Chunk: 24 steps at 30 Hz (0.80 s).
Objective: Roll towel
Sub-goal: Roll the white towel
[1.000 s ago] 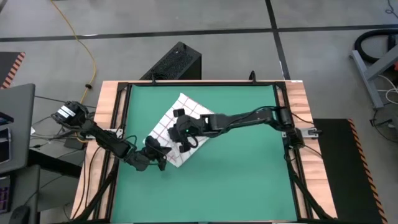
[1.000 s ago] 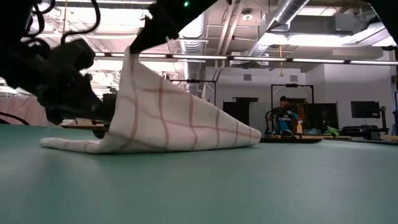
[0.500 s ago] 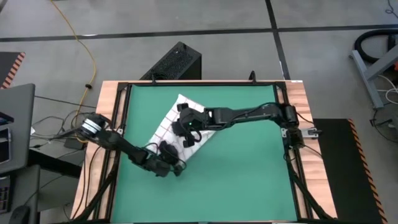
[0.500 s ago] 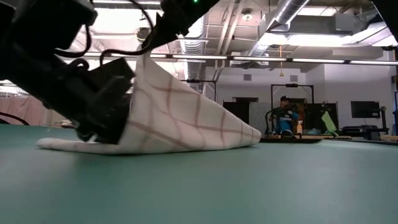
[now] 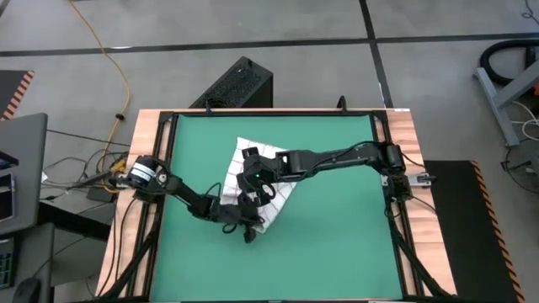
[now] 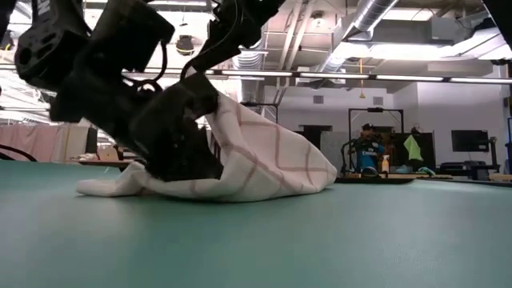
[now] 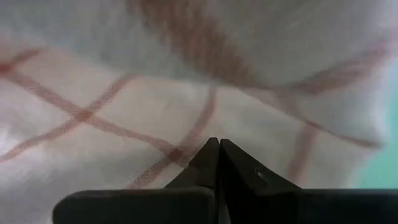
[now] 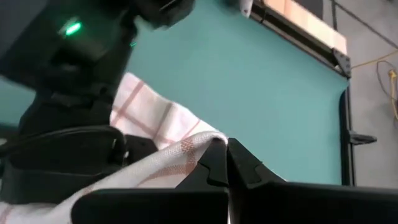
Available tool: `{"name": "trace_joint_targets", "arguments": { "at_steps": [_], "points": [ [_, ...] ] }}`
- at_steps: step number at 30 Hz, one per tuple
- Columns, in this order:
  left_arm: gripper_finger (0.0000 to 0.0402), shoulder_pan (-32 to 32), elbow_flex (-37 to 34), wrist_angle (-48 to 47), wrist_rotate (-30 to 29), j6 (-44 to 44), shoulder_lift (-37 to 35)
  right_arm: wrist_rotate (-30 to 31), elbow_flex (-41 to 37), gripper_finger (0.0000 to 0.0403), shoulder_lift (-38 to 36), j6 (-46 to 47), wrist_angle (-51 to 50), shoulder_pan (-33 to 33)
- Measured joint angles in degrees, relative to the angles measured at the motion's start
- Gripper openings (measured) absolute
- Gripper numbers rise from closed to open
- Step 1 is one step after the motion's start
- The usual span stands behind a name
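Towel (image 5: 271, 187) bunched mid-mat (image 5: 337, 244), edge pinched in right gripper (image 8: 225, 163) jaws, raised. Left gripper (image 7: 219, 157) jaws pressed together, tips vs. cloth just ahead; grip on fabric unclear.

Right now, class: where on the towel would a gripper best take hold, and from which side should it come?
Probably the thin edge of the towel lying flat on the green mat, coming in low from the open mat side. There the cloth is thin enough to pinch. The middle is humped and crowded: the right gripper is shut on the lifted edge, and the left gripper is shut against the cloth.
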Motion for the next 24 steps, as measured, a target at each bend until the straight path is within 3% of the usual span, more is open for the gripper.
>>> {"name": "trace_joint_targets", "arguments": {
  "at_steps": [6, 10, 16, 24],
  "points": [
    [0.0000, -0.32, 0.06, -17.96, 5.84, -1.05, -13.27, -1.64, 0.00, 0.0002, -0.22, -0.04, -1.09, 0.13],
    [0.0000, -3.05, -0.01, -32.37, 4.85, -4.20, -23.43, -3.45, 0.00, 0.0002, -0.22, -0.19, -0.62, 0.66],
    [0.0000, -11.71, 0.02, -54.69, -8.00, -17.18, -35.00, -7.08, 0.00, 0.0002, -0.17, -1.57, 2.11, 1.70],
    [0.0000, -24.31, -0.02, -65.46, -24.00, -39.76, -33.40, -9.37, 0.00, 0.0002, -0.04, -3.06, 8.01, 2.60]
  ]
}}
